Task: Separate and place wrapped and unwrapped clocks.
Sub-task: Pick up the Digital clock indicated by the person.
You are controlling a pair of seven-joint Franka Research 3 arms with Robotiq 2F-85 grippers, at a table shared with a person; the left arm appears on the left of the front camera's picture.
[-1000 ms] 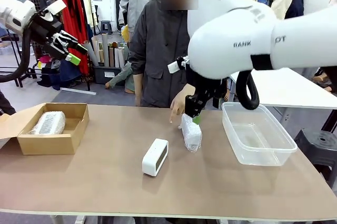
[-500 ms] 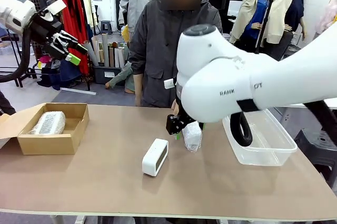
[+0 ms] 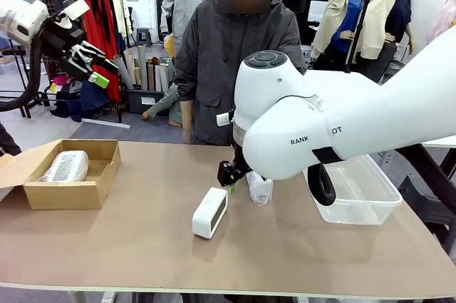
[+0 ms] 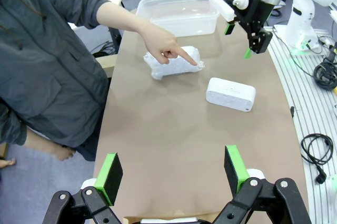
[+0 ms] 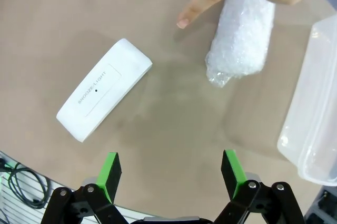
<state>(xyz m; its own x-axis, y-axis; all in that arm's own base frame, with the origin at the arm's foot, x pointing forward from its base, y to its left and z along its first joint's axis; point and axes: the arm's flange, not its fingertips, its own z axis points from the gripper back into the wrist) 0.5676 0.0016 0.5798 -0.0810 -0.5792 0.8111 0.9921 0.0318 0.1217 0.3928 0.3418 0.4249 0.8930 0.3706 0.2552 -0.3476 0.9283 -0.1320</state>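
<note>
Right end effector (image 5: 169, 167) hangs spread wide near the bare clock (image 5: 104, 96).

Crinkly film-wrapped white oblong clocks (image 3: 65, 166) (image 4: 176, 68): you have two.
Bare smooth white rounded-rectangular clock (image 3: 211, 212): you have one.
Brown cardboard box (image 3: 64, 194): one.
Large clear plastic tub (image 3: 367, 212): one.
Black two-finger grippers with green pads (image 4: 174, 168) (image 5: 168, 168): two.
Person's pointing hand (image 4: 160, 45): one.

bare white clock (image 3: 210, 212) near film-wrapped clock (image 3: 261, 189)
</note>
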